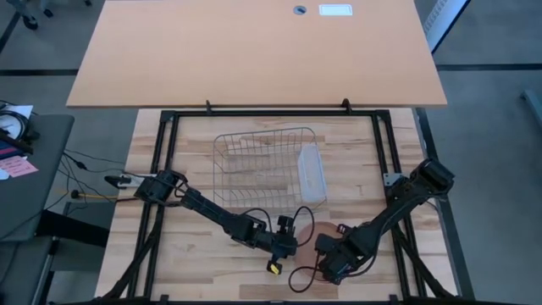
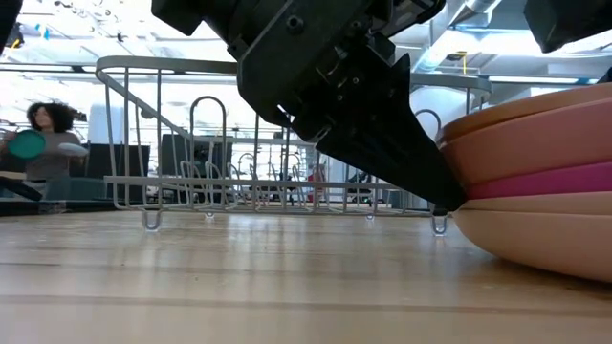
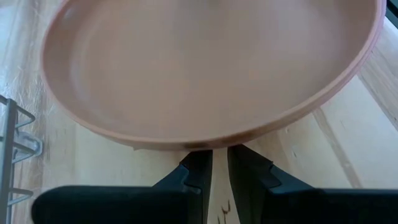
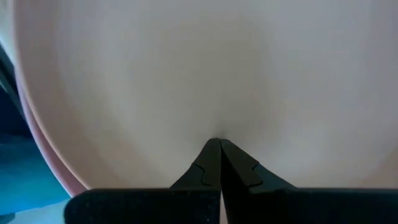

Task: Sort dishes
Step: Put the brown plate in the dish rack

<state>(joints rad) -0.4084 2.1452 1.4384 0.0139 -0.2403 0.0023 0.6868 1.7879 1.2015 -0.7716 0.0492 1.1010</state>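
A stack of dishes rests on the wooden table near its front edge, right of centre: a salmon-orange plate on top, a pinkish one and a magenta one under it, and a pale one at the bottom. From above, only a salmon patch of the stack shows between the arms. My left gripper slants down at the stack's left rim, its fingers a narrow gap apart with nothing between them. My right gripper is shut and points steeply down into a plate's hollow. My left gripper's fingertips lie against the stack's left edge, low down at the seam under the magenta plate's rim. They come slanting down from the table's left. The stack rests on the table, its upper plates tilted up toward the right. My right gripper sets its shut fingertips on the pale inner face of a plate, from above, pointing almost straight down. The plate fills the view, so where on it the tips stand I cannot tell.
A wire rack stands behind the stack, with a translucent tub at its right side. Black cables and a yellow plug lie by the grippers. Behind the table in the low view stands a person.
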